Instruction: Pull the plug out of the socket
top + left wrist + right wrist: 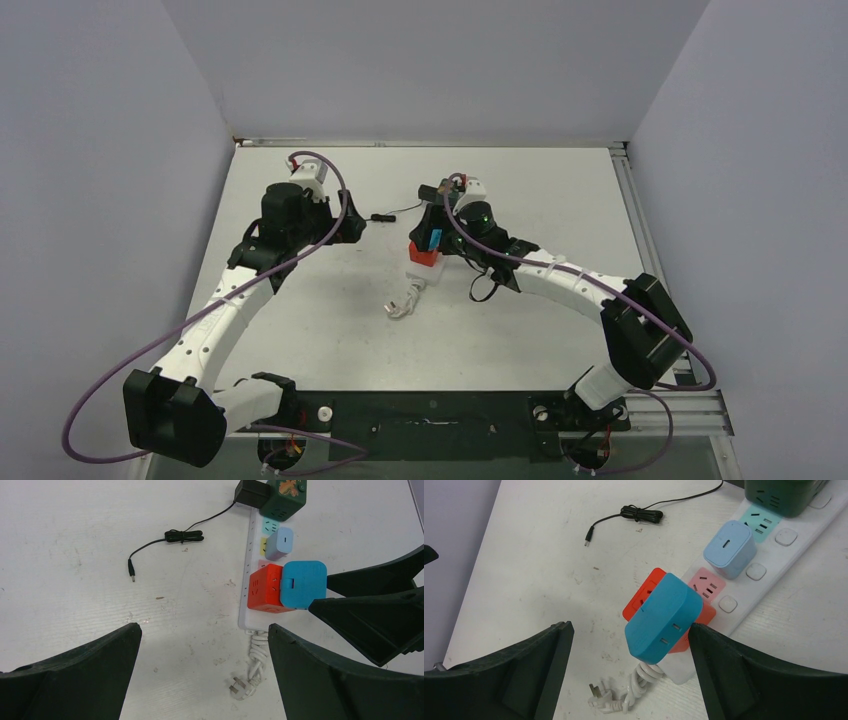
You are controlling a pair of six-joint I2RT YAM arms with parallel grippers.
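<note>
The long white power strip (249, 570) lies on the table; it also shows in the right wrist view (786, 555). Plugged into it are a green cube (285, 499), a light-blue plug (279, 544) and a red cube (264, 587). A blue adapter (663, 619) sits on the red cube. My right gripper (629, 626) is open and hovers over the strip's cord end, its right fingertip (704, 635) next to the blue adapter. My left gripper (205, 630) is open and empty, left of the strip. In the top view the right arm hides most of the strip.
The strip's short white cord and plug (246, 686) lie coiled at its near end. A thin black cable with a barrel jack (170, 536) lies left of the strip, running from a black adapter (252, 492). A metal rail (625, 190) edges the table's right side.
</note>
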